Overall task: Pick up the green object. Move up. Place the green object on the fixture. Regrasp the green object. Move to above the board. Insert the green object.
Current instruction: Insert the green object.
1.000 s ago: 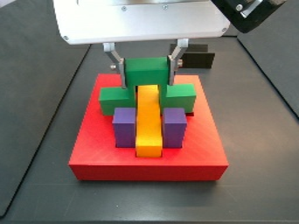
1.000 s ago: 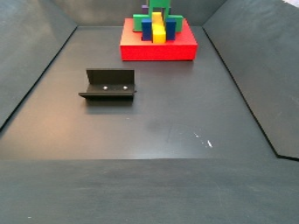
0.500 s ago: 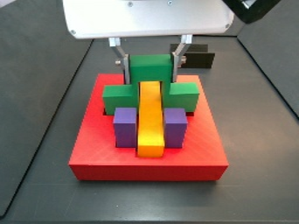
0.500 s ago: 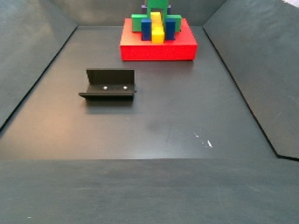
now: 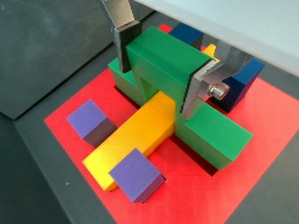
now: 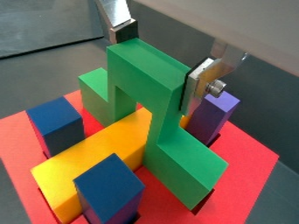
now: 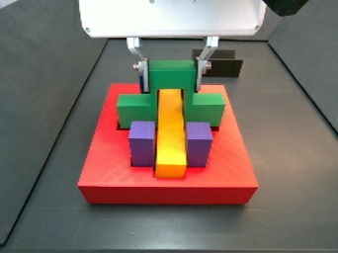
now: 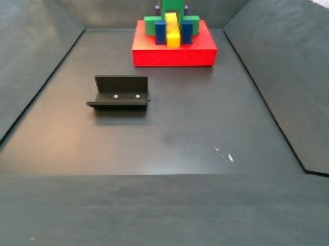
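Two flat silver fingers of our gripper [image 7: 173, 69] flank the tall central block of the matte green blocky piece [image 7: 171, 94], one plate [image 5: 122, 35] on each side. In both wrist views the plates look pressed tight against the green faces, so the jaws are clamped on it.

We see the green piece [image 5: 176, 87] seated on the large flat red square slab [image 7: 106, 173], its lower side arms resting at the slab's surface. A long yellow bar [image 5: 135, 136] runs out from the green block's base across the slab, with a purple cube [image 5: 89, 121] on either side of it in a wrist view and blue cubes [image 6: 55, 127] beside it in a wrist view.

Well apart from the slab, the small black L-shaped fixture [image 8: 119, 93] stands alone on the dark floor [image 8: 180, 144].
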### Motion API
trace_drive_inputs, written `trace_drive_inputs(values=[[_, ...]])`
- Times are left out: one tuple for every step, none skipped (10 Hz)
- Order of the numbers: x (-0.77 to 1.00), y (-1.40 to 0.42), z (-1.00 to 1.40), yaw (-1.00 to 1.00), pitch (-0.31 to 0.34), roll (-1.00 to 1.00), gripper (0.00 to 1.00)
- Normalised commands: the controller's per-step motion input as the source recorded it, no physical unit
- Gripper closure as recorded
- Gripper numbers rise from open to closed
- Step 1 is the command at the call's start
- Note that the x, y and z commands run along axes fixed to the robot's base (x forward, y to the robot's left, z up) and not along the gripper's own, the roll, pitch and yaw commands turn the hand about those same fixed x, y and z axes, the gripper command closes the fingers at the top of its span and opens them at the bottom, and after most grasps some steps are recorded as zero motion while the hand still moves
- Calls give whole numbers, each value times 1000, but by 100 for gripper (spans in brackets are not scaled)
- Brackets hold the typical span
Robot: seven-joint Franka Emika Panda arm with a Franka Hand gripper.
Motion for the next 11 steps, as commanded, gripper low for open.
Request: trace_drive_inputs(values=[[-3, -137, 111, 0, 14, -243, 100], [0, 0, 0, 0, 7, 0, 100], [0, 0, 0, 0, 7, 0, 100], [0, 0, 0, -6, 0, 0, 100], [-49, 60, 0, -51, 0, 11, 100], [-31, 54, 0, -69, 0, 171, 100], [-31, 0, 0, -69, 0, 204, 100], [-46, 0, 0, -60, 0, 206, 100], [-31, -57, 0, -9, 0, 119, 100], [-51, -106, 0, 0, 0, 0, 100], [-31, -140, 0, 0, 0, 0, 100]])
